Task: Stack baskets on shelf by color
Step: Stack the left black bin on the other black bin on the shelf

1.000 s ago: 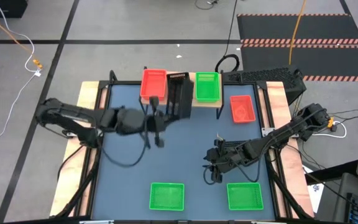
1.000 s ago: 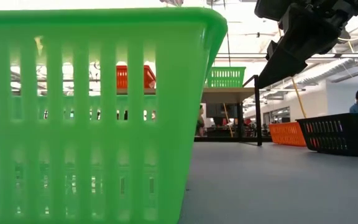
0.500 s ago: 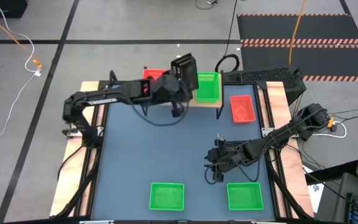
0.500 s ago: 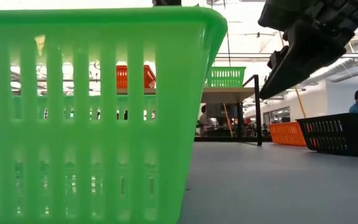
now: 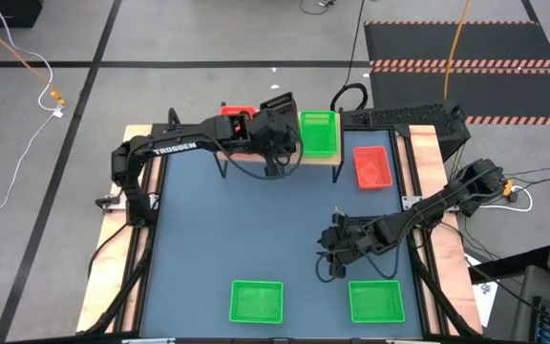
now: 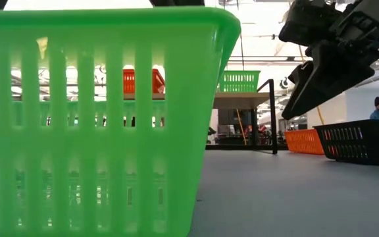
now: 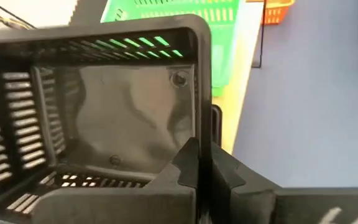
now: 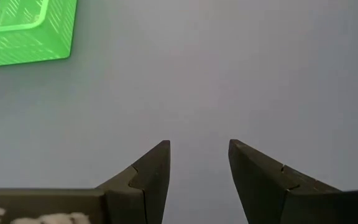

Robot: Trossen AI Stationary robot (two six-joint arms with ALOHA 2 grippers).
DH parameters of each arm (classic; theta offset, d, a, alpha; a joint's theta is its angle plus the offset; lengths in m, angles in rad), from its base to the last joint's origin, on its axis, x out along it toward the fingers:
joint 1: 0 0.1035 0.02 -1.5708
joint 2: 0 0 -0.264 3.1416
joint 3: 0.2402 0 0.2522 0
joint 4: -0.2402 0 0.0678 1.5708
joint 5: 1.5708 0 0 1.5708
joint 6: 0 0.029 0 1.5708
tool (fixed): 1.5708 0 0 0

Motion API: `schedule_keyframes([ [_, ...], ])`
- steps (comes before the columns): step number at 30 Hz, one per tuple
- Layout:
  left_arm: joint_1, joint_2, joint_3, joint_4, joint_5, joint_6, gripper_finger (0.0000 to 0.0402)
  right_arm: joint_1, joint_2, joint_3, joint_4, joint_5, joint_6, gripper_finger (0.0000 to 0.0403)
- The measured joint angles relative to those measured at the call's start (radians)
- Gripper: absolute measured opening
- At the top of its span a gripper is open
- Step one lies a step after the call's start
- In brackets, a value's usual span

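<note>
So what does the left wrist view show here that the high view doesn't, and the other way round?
Only the left wrist view shows the left gripper pinching the black basket by its wall, and that basket's bare inside. Only the high view shows the right gripper open over the table, two green baskets near the front, and the red basket. Both show the green basket on the shelf beside the black one.

A blue table (image 5: 256, 239) stands on grey floor crossed by black tape lines (image 5: 103, 43). At eleven o'clock trails a white cable (image 5: 27, 143); at one o'clock lies a black mat (image 5: 456, 48), apparently red-striped, under an orange cable (image 5: 458, 33).
</note>
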Motion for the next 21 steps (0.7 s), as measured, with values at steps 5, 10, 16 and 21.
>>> schedule_keyframes([
  [5, 0.016, -0.002, 0.0, -0.058, 0.013, -0.003, 0.0025, 0.0, 0.0, 0.0, 0.003, 0.014, -0.001, 0.0157],
  [10, 0.025, -0.003, 0.0, -0.106, 0.017, -0.004, 0.0023, 0.0, 0.0, 0.0, 0.002, 0.018, -0.003, 0.0157],
  [16, 0.026, -0.003, 0.0, -0.109, 0.017, -0.004, 0.0052, 0.0, 0.0, 0.0, 0.004, 0.019, -0.003, 0.0157],
  [21, 0.026, -0.003, 0.0, -0.108, 0.01, -0.003, 0.0109, 0.0, 0.0, 0.0, 0.004, 0.019, -0.003, 0.0157],
])
